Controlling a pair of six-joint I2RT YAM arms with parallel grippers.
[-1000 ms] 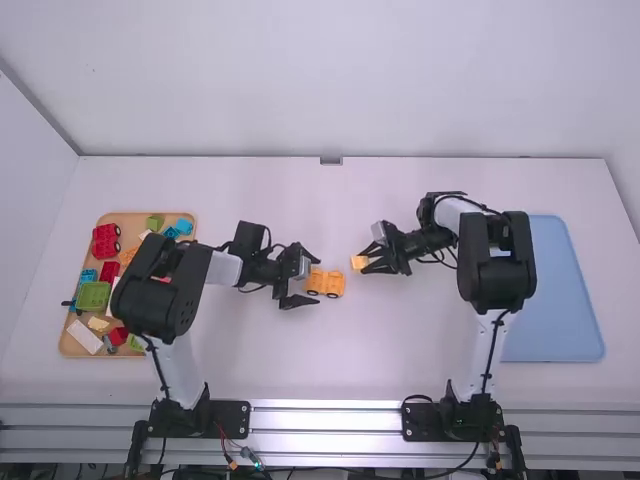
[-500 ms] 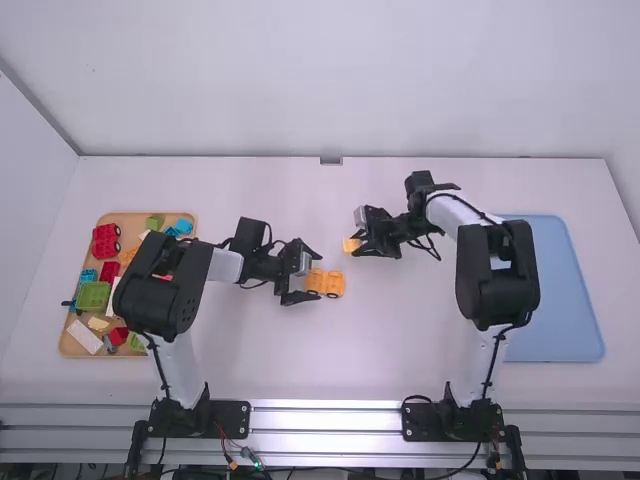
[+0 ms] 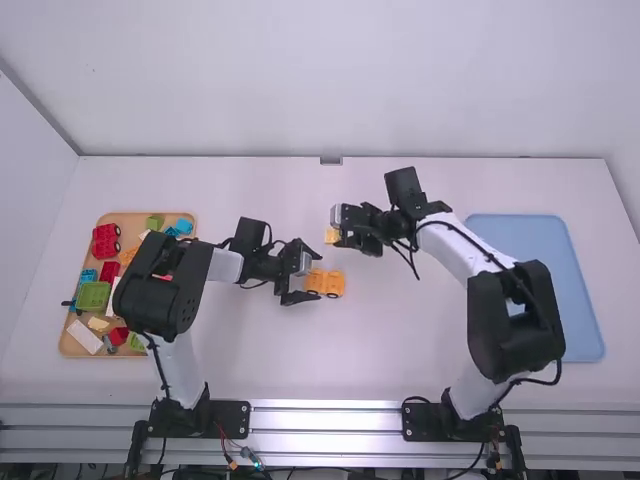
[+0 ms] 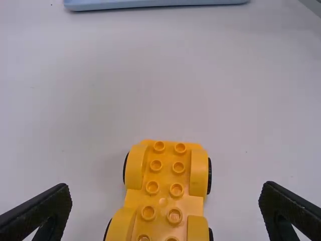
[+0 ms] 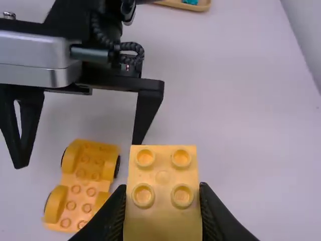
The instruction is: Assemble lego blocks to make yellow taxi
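Near the table's middle, the yellow car base [image 3: 325, 283] stands on its wheels, studs up. My left gripper [image 3: 298, 276] is at its left end, fingers apart; in the left wrist view the left gripper [image 4: 165, 201] spans wide on both sides of the car base [image 4: 168, 201] without touching it. Above and beyond the car base, my right gripper [image 3: 345, 237] holds a yellow block [image 3: 332, 236]. In the right wrist view the right gripper [image 5: 163, 201] is shut on that yellow block [image 5: 163, 191], its four studs showing.
On the left stands a wooden tray [image 3: 68, 345] with red, green, blue and other blocks. A blue tray [image 3: 560, 300] lies on the right, partly under the right arm. The two grippers are close together.
My right gripper has moved left and slightly away from the camera with the yellow block, and its wrist has turned. The left arm and the car base have stayed in place.
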